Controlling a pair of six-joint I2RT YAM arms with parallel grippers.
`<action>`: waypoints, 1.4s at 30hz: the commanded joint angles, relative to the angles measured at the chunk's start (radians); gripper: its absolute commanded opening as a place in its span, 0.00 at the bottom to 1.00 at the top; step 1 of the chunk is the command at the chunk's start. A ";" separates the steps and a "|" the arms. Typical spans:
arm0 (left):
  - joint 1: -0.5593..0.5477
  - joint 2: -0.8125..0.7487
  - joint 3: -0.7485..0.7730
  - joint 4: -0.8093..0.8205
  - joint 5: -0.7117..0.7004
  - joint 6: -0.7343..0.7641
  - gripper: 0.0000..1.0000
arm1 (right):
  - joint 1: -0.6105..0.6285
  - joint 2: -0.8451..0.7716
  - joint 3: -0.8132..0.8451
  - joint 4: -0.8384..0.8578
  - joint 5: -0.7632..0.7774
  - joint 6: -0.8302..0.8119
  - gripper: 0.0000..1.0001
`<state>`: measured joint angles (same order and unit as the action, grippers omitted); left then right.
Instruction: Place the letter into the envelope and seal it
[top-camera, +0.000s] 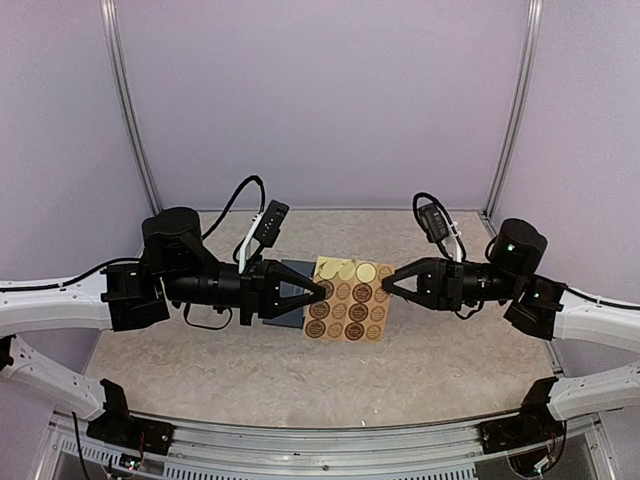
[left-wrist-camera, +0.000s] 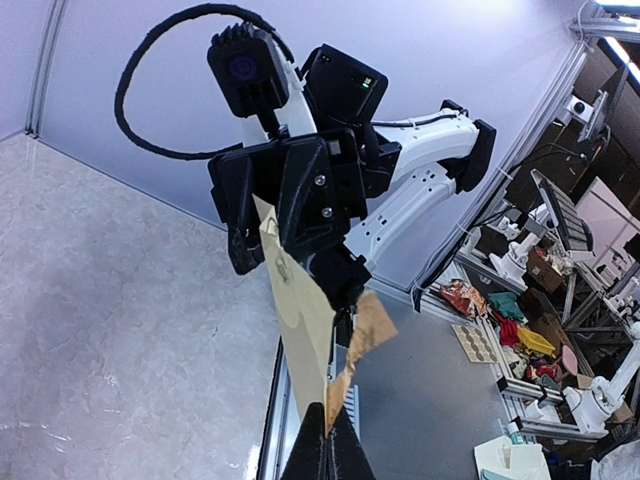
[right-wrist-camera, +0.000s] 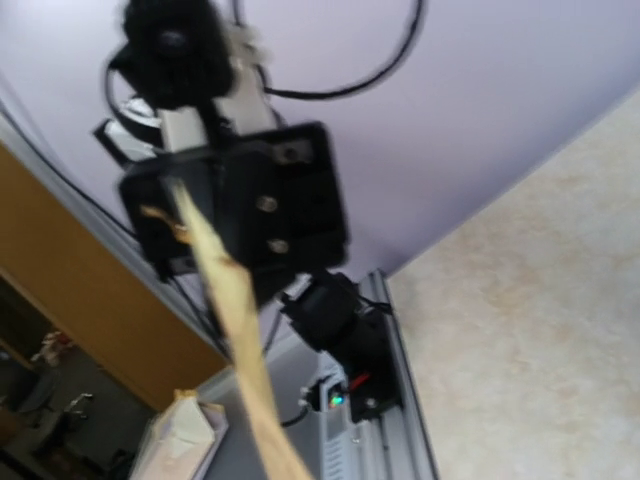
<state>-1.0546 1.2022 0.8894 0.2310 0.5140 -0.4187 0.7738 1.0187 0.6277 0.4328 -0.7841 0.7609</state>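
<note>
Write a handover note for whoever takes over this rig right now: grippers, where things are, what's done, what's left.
Left gripper: shut on the left edge of the sticker sheet.
Right gripper: closing on its right edge, so the sheet hangs between both above the table.
Envelope: flat on the table under the left gripper, mostly hidden; flap state unclear.
Letter: not visible, possibly already inside.
Left: peel off a sticker and seal the flap.

soft, even light fills the overhead view, leaving faint shadows under the arms (top-camera: 220, 285) on the counter (top-camera: 200, 370). the left wrist view is sharp, with glare at its top right. the right wrist view is blurred, the sticker sheet (right-wrist-camera: 238, 330) smeared.
</note>
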 joint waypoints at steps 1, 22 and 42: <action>-0.005 0.003 -0.008 0.029 -0.008 0.005 0.00 | 0.014 -0.020 -0.001 0.098 -0.040 0.015 0.16; -0.011 -0.004 0.068 -0.205 -0.250 0.119 0.72 | 0.016 -0.047 0.033 -0.098 -0.079 -0.069 0.00; -0.130 0.151 0.326 -0.468 -0.123 0.276 0.57 | 0.122 0.089 0.190 -0.312 -0.160 -0.192 0.00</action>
<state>-1.1683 1.3487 1.2163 -0.2314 0.2878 -0.1425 0.8837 1.1015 0.7815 0.1223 -0.9085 0.5865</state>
